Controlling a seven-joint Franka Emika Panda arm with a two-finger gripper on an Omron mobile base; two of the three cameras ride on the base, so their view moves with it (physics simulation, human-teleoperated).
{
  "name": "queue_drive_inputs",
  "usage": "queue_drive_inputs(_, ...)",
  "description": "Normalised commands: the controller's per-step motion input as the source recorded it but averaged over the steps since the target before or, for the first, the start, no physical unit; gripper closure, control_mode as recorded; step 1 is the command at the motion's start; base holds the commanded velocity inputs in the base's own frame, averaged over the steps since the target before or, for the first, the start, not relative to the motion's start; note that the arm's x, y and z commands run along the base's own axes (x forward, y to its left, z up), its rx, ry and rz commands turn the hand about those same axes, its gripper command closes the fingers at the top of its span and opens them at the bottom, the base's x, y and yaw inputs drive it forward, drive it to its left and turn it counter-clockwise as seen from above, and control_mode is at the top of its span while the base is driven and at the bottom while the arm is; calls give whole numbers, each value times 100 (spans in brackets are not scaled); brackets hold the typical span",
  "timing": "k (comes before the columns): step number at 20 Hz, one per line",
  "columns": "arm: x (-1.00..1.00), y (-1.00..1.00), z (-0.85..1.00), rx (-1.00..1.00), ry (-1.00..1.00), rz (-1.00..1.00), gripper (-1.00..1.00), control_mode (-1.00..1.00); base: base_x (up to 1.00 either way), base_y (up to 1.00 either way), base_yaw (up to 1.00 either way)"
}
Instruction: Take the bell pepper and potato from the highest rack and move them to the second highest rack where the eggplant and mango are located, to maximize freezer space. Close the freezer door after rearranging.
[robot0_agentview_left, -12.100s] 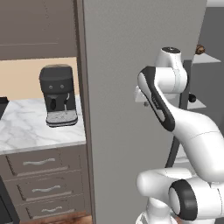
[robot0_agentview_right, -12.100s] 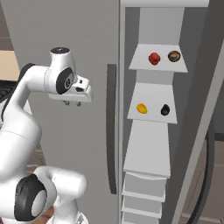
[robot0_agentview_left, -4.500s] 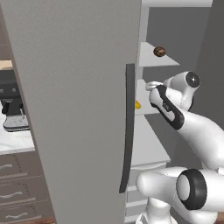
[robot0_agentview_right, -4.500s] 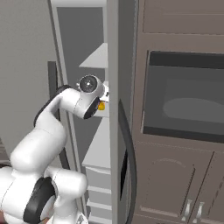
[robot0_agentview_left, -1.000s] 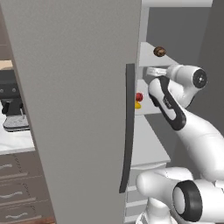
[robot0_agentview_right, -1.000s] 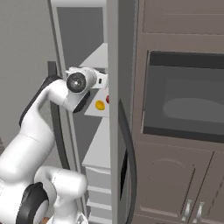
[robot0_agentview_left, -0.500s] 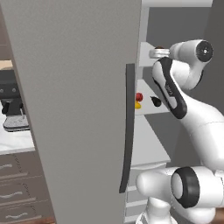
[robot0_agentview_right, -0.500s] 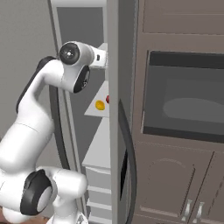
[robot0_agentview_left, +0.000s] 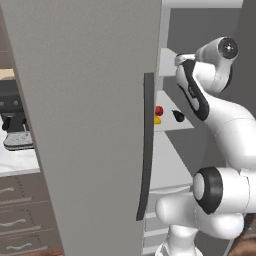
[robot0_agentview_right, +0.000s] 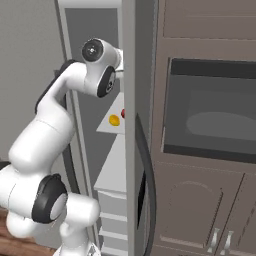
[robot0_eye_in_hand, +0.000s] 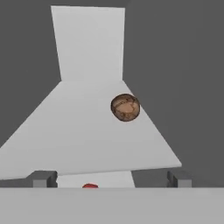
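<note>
With the potato resting alone on the highest rack ahead of the released, empty gripper, risks nudging it rearward if closed off-centre; bell pepper already below.

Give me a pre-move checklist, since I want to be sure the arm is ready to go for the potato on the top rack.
1. Potato on the highest rack, in the hand view: ok.
2. Pincer open and empty, fingertips wide apart: ok.
3. Nothing lies between pincer and potato: ok.
4. Bell pepper already on the second rack beside the mango: ok.
5. Eggplant leaves free shelf space for the potato: cannot tell.
6. Freezer door open enough for the arm's reach: ok.
</note>
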Motion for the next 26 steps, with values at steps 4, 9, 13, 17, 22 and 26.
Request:
queue_drive_inputs(4, 57, -1, -3, 0, 12, -17, -100, -100, 0, 0, 0)
queue_drive_inputs(9, 50, 0, 0, 0, 9, -19, -100, -100, 0, 0, 0)
queue_drive_inputs(13, 51, -10, -3, 3, 9, -15, -100, -100, 0, 0, 0)
queue_drive_inputs(17, 50, -26, -11, 9, 9, -11, -100, -100, 0, 0, 0)
queue_drive_inputs(22, 37, -37, -2, 11, 4, -6, -100, -100, 0, 0, 0)
queue_drive_inputs(26, 39, -16, 0, 7, 0, 0, -100, -100, 0, 0, 0)
